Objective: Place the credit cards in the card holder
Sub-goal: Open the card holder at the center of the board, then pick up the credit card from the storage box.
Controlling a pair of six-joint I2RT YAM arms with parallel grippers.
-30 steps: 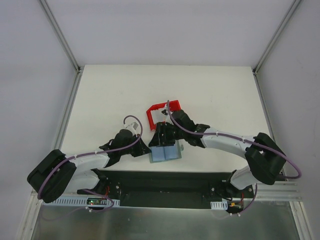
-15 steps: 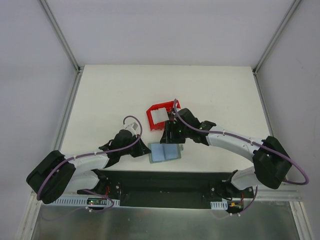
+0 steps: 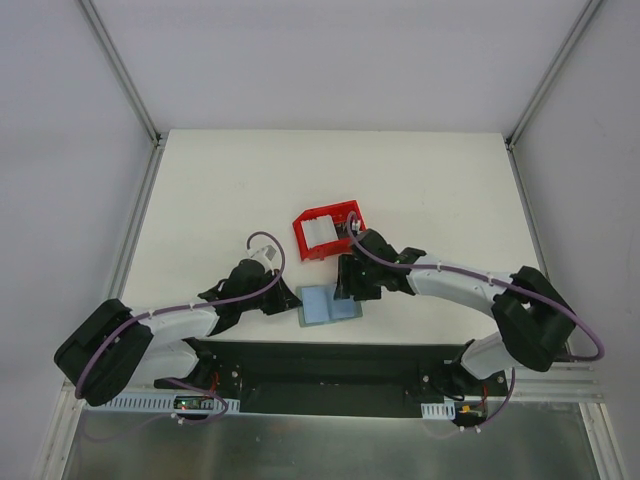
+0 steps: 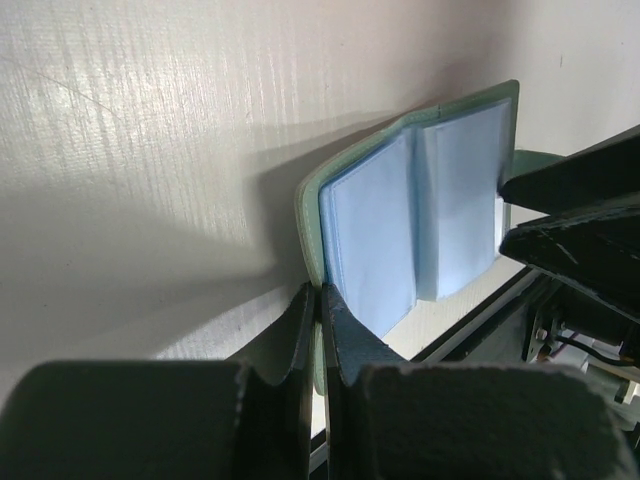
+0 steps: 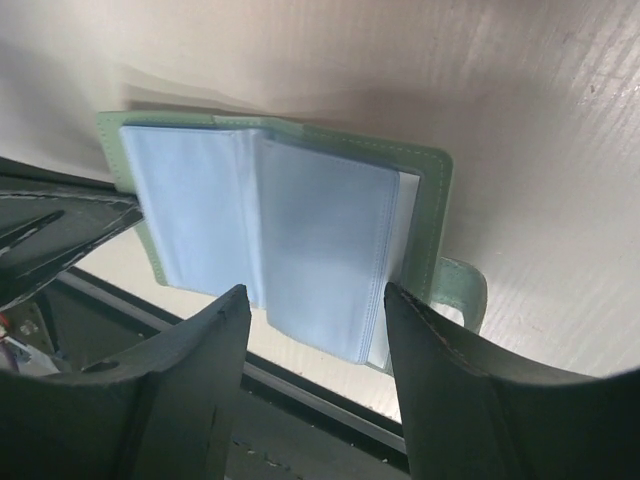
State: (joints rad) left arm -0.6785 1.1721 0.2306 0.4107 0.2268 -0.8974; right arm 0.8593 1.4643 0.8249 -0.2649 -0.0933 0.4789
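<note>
Grey-green folding card holder (image 3: 328,304) lies open, blue-grey pockets up, by the near edge of your white bench (image 3: 220,200). Your left pincer (image 4: 320,320) pinches its left edge; your right pincer (image 5: 315,300) hangs spread above it. Pale credit cards (image 3: 322,231) sit in the red plastic bin (image 3: 300,235) just behind, open bench beyond.

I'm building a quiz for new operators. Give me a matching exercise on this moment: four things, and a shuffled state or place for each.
1 card holder
2 red bin
3 left gripper
4 right gripper

A jaws open
B lies open, pockets up
C shut on the holder's edge
D beyond the holder, seen from the robot

Pairs: 1-B, 2-D, 3-C, 4-A
</note>
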